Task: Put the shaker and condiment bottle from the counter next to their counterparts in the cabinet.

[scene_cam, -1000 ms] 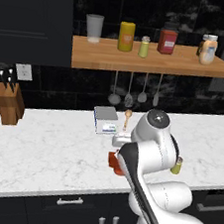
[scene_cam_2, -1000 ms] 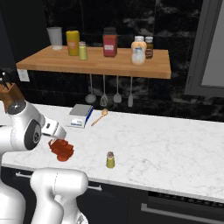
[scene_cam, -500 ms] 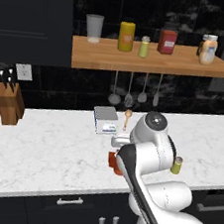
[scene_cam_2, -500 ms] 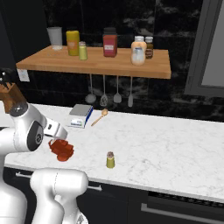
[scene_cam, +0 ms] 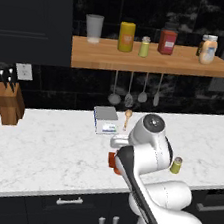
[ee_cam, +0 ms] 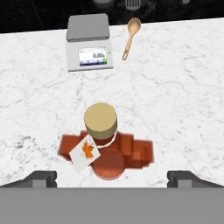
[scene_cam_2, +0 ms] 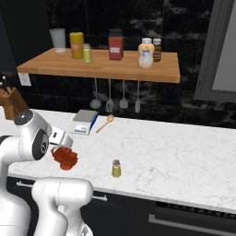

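Condiment bottle (ee_cam: 105,144) upright on counter (ee_cam: 183,100), cap facing gripper (ee_cam: 112,177)

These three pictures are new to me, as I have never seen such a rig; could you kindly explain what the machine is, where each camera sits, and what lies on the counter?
It is a white robot arm on a driving base in a simulated kitchen. Two cameras ride behind it, left and right; the third sits on its hand, looking down.

On the marble counter lie a dark-red condiment bottle, a small olive shaker, a kitchen scale and a wooden spoon. A knife block stands at the left.

The tool hovers open above the bottle, a finger on each side, holding nothing. Above hangs the wooden shelf with jars.
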Motion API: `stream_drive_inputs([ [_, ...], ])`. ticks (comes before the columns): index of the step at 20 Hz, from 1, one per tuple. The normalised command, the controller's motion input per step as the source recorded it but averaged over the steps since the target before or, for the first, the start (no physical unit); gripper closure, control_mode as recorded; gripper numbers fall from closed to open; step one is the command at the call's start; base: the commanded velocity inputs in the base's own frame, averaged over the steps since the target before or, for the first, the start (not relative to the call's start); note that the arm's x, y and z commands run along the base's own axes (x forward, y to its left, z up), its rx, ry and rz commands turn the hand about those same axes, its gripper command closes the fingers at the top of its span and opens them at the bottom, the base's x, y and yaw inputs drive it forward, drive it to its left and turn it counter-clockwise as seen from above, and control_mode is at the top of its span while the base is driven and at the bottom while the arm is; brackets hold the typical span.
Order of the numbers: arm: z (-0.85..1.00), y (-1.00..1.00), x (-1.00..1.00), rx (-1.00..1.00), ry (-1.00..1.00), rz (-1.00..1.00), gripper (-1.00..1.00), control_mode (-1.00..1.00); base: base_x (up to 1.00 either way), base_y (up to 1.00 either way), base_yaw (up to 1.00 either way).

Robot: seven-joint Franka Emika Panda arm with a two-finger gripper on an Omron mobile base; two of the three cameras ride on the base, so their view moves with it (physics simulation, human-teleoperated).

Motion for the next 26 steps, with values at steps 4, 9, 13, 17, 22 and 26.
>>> stream_drive_inputs([
  [4,-0.13,0.0,0.11,0.0,0.0,0.0,-1.0,-1.0,0.0,0.0,0.0],
  [9,-0.09,0.0,0.21,0.0,-0.01,0.0,-1.0,-1.0,0.0,0.0,0.0],
  [13,-0.11,0.0,0.32,0.0,-0.01,0.0,-1.0,-1.0,0.0,0.0,0.0],
  [17,-0.19,0.06,0.41,0.0,0.0,0.0,-1.0,-1.0,0.0,0.0,0.0],
  [22,-0.23,0.11,0.38,0.0,0.0,0.0,-1.0,-1.0,0.0,0.0,0.0],
  [26,-0.28,0.15,0.31,0.0,0.0,0.0,-1.0,-1.0,0.0,0.0,0.0],
])
